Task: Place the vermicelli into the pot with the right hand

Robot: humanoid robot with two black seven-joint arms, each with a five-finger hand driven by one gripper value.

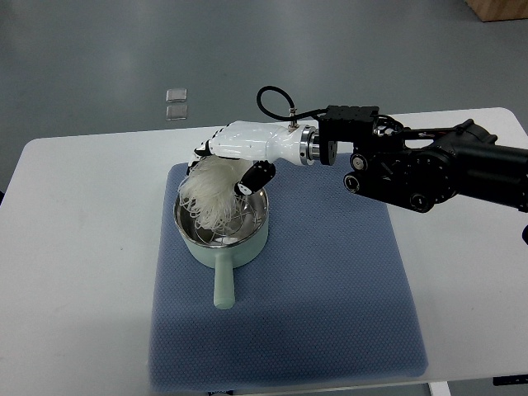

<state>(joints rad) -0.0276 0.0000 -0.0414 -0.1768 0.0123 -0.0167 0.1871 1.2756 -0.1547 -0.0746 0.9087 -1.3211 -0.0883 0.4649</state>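
A pale green pot (228,252) with a steel inside and a handle pointing toward me stands on a blue mat (322,289). My right hand (227,165), white with black fingertips, hangs just over the pot's far rim. Its fingers are curled around a bundle of white vermicelli (213,191). The lower strands of the bundle hang inside the pot. The black right arm (429,169) comes in from the right edge. No left arm is in view.
The mat lies on a white table (74,272). Two small clear squares (176,103) lie on the grey floor beyond the table's far edge. A brown box corner (499,8) shows at the top right.
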